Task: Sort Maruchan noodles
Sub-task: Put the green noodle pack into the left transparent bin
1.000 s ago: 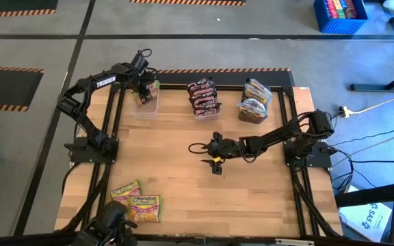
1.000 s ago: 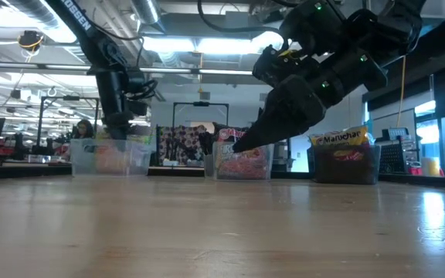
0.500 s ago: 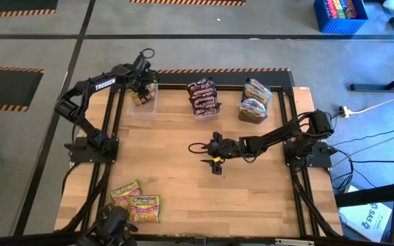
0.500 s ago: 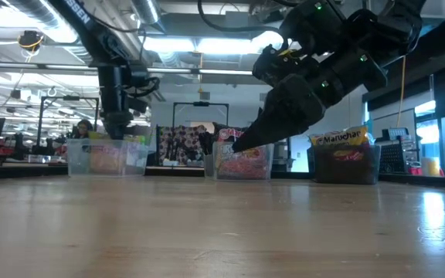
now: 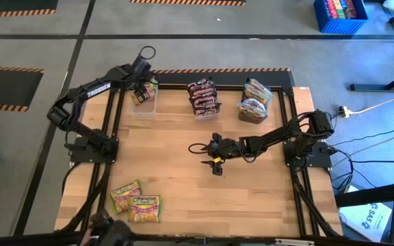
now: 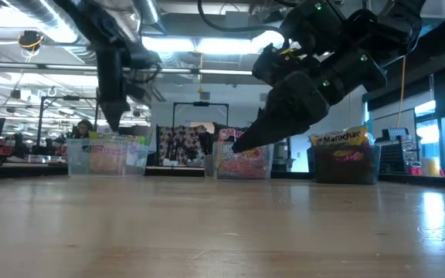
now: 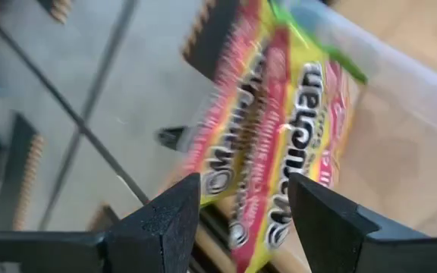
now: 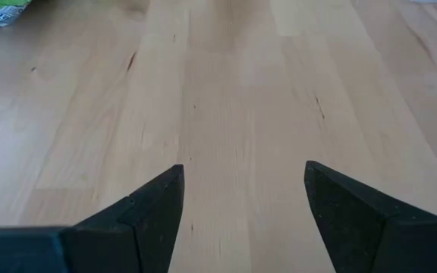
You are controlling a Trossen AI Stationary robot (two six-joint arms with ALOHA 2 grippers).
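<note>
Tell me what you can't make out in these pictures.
- High view: how many packets the left clear tub holds; the left gripper covers it.
- Left wrist view: the yellow-green packets are motion-blurred, flavour unreadable.
- Low view: the two packets at the table's near edge fall outside the frame.

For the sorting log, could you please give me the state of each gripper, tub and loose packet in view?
Left gripper: open, over the left tub, nothing held.
Right gripper: open, empty, above mid-table.
Left tub: yellow-green packets leaning inside.
Middle tub: full of maroon packets.
Right tub: packets piled above its rim.
Loose packets: two, flat on the table's near edge, unsorted.
</note>
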